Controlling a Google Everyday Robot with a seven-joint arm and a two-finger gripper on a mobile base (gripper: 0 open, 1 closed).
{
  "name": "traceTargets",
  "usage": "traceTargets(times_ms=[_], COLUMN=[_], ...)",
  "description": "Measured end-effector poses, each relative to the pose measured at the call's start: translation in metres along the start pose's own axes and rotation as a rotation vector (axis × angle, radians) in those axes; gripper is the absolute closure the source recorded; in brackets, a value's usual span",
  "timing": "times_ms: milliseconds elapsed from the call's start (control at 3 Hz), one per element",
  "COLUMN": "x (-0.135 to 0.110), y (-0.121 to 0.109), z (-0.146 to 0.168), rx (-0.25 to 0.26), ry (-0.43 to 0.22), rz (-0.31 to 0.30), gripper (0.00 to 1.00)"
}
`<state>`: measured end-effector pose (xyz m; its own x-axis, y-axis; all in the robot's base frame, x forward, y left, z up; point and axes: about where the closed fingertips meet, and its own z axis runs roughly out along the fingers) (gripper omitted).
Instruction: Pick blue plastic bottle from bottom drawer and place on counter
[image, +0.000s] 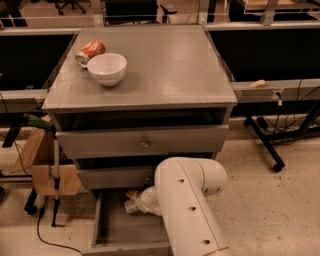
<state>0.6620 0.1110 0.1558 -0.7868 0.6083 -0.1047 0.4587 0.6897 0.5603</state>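
The room has a pale speckled floor (270, 210), with long dark benches (270, 52) running left and right behind a grey drawer cabinet (142, 150) that stands in the middle. The cabinet's flat grey top serves as the desk (170, 70). At its far left corner a white bowl (107, 68) stands upright. Just behind it, an orange-red soda can (90, 51) lies on its side, touching or almost touching the bowl's rim. The remainder of the desk surface is bare grey.

Below it the top drawer (142, 141), with a small brass knob (144, 143), is pulled out a little. The middle drawer (112, 176) sits under that. The bottom drawer (120, 229) is pulled well out toward the near side, showing its plain grey floor.

A thick white robot arm (187, 205) comes in from the near right and bends down and left into the bottom drawer. The gripper (146, 201) is at the arm's end, low over the far part of the drawer and mostly hidden by the arm. I cannot tell whether it is spread or pressed together. The blue plastic bottle (131, 205) lies in the far part of the bottom drawer, right against the left side of the gripper, and only its pale, whitish end shows.

A brown cardboard box (42, 162) stands on the floor to the left of the cabinet. A dark cable (47, 235) trails across the floor nearby.
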Motion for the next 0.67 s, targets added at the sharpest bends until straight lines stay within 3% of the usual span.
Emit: traceTargets(times_ms=[667], x=[-0.0034], y=[-0.0056], z=[0.0004], rx=[0.012], ry=[-0.001], rz=[0.021], gripper=[0.23])
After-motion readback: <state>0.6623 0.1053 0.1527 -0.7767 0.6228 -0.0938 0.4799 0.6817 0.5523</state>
